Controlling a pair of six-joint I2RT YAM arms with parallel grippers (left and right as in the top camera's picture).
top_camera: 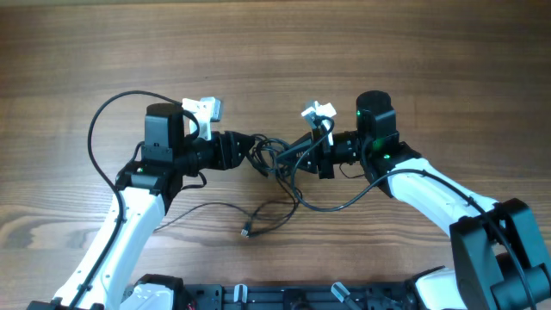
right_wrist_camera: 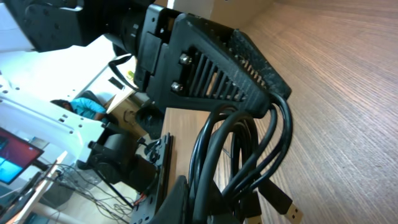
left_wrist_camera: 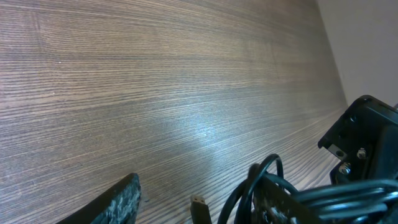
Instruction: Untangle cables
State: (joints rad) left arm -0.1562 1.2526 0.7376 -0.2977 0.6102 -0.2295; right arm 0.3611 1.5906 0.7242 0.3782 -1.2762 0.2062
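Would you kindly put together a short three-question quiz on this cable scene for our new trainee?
1. True or false: in the overhead view, the bunched cables sit between the left gripper and the right gripper.
2. The loose plug end lies: A) on the table, nearer the arms' bases than the bunch; B) on top of the left arm; C) at the table's far edge.
3. Missing word: the table top shows ___ grain.
Key: 1 true; 2 A; 3 wood.
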